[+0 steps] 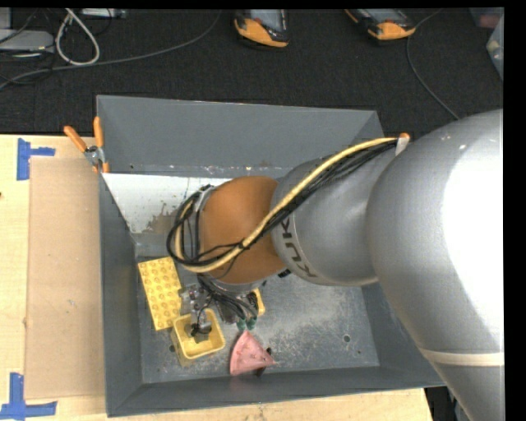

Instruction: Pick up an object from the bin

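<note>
Lower left, the jaws, apart or together I cannot tell, hang low over a small yellow tray (209, 344); grasping and lifting seem next.

Floor (205, 70): dark, near black, with a fine woven grain like carpet or matting. It fills the strip beyond the far wall of the bin (238, 115) and runs the full width of the view.

Top left: a white cable (79, 43) lies on the floor in a loose loop, just beside a pale flat object (25, 37) cut by the edge; kind unclear.

Top edge: an orange-and-black object (261, 29) near the middle, and a second orange-and-black object (380, 25) to its right, apart from it. Both are cropped, so I cannot tell what they are.

Light: soft and even across the floor.
</note>
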